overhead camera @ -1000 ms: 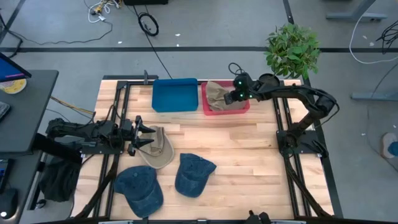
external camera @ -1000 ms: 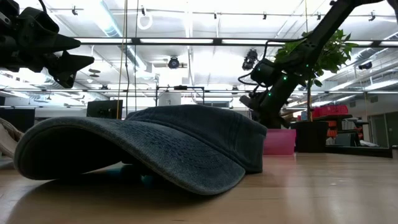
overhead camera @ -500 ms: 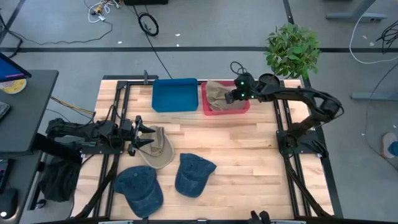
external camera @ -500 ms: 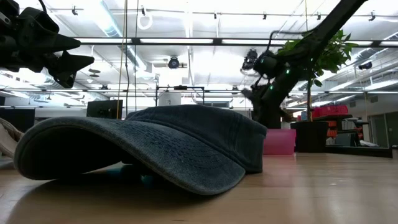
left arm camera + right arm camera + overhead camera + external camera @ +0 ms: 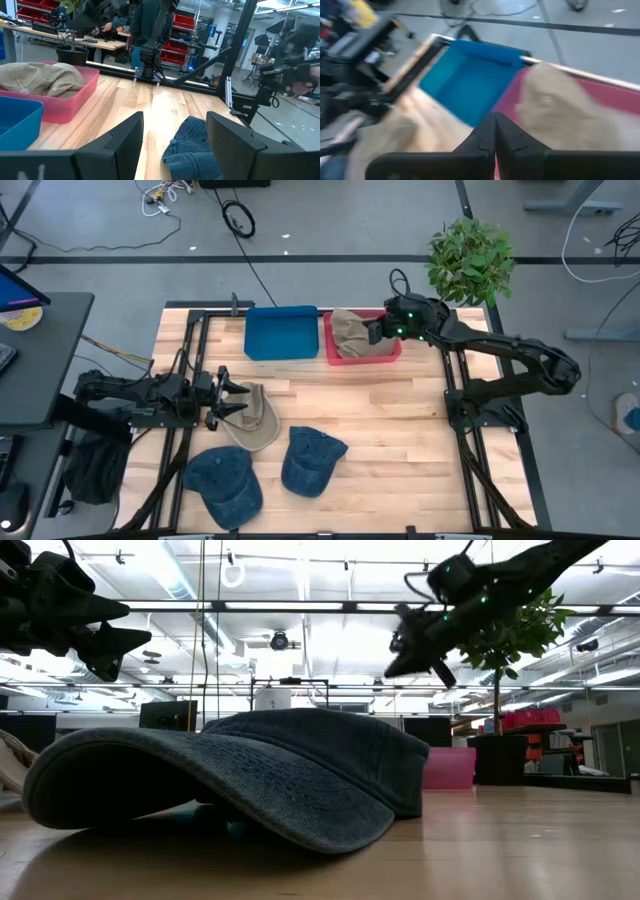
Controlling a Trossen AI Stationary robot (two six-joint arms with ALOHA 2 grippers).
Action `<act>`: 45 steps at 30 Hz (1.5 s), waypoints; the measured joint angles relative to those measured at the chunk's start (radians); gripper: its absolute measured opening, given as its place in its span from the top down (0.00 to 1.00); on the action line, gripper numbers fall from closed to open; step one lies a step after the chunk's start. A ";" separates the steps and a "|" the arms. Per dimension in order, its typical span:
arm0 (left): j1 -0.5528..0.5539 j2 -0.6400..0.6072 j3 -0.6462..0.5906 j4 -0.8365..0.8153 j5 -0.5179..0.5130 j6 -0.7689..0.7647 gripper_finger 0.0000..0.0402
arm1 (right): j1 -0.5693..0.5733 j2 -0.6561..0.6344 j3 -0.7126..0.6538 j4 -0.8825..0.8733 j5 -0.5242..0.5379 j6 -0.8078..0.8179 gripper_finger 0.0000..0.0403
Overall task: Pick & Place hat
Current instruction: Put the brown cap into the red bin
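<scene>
A tan hat (image 5: 350, 332) lies in the pink bin (image 5: 392, 352) at the table's far edge; the right wrist view shows it as a tan hat (image 5: 560, 107) too. My right gripper (image 5: 376, 330) hangs shut and empty above that bin, raised high in the low view (image 5: 418, 648). A second tan hat (image 5: 260, 420) rests on the table at the left. My left gripper (image 5: 242, 399) hovers open over its edge, well above the table (image 5: 118, 635). Two denim hats (image 5: 225, 480) (image 5: 312, 460) lie near the near edge.
A blue bin (image 5: 280, 332) stands left of the pink one. A potted plant (image 5: 470, 255) sits at the far right corner. A denim hat (image 5: 250, 775) fills the low view. Bare wood lies in the table's middle and right (image 5: 400, 420). People stand beyond the table.
My right gripper has risen from the pink bin but stays above it, the arm stretching out to the right. The tan hat stays in the bin. The left arm has kept still.
</scene>
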 joint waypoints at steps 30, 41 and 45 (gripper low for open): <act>-0.005 -0.001 0.000 0.196 0.017 -0.154 0.45 | 0.340 -0.276 0.003 0.315 -0.081 0.112 0.98; -0.005 0.001 0.000 0.557 -0.078 -0.469 0.45 | 0.439 -0.374 -0.011 0.356 -0.167 -0.088 0.99; -0.005 0.001 0.022 0.668 -0.098 -0.473 0.45 | 0.416 -0.450 -0.055 0.346 -0.165 -0.109 0.99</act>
